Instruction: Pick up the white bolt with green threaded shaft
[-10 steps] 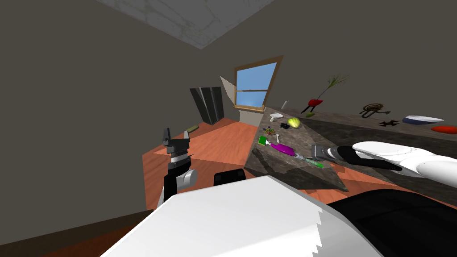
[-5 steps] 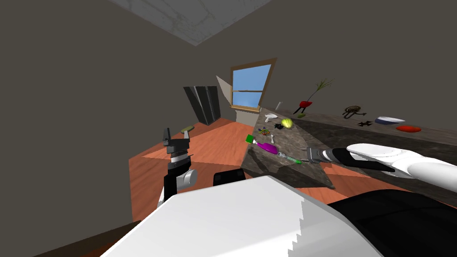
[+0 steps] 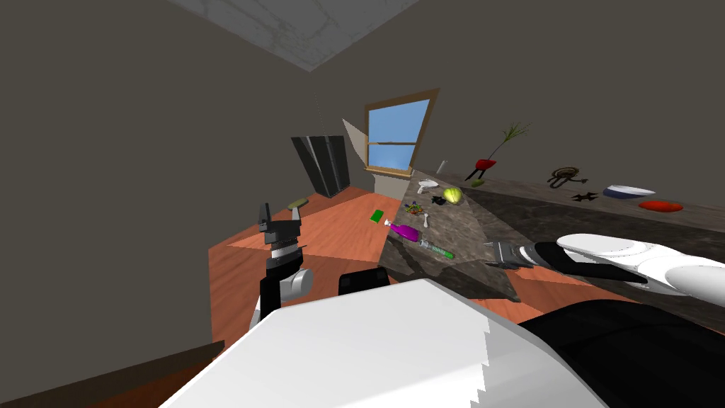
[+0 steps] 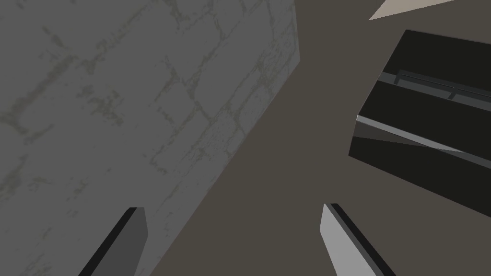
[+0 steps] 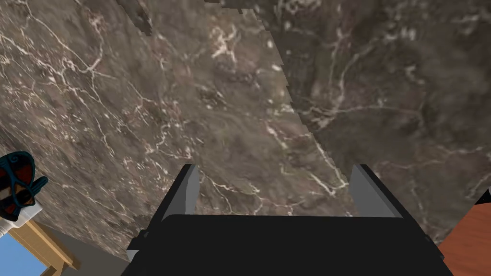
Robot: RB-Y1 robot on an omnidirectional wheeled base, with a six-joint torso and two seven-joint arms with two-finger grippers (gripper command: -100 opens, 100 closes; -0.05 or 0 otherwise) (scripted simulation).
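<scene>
Right claw (image 3: 491, 254) (image 5: 275, 175): blades spread, nothing pinched. It sits low over the marble counter (image 3: 467, 227), and bare stone lies between the blades.

Bolt (image 3: 437, 248): lies flat on the counter out ahead of the right claw's tips, with a clear gap between. The green shaft end is nearer the claw and the pale head is at the far end.

Risks, as I judge them:
- The bolt does not look lined up between the blades. A straight advance could catch the shaft with one blade and shove it rather than straddle it.
- The counter's edge and the orange floor (image 3: 318, 241) are near, just past the bolt's far end. A push or a roll that way could lose it over the side.
- Thin blades closing on a round shaft could make it squirt out or twist.

Around:
- A magenta bottle (image 3: 405, 231) lies just beyond the bolt's head. I cannot tell whether they touch, and a nudge could carry both along.
- A green block (image 3: 377, 216) shows past the edge, against the floor.
- A yellow-green fruit (image 3: 453, 195) and a white dish (image 3: 427, 185) are well beyond the bolt and not in the way.

Left claw (image 3: 282, 214) (image 4: 235, 215): raised, well apart from the counter, blades spread and empty.
</scene>
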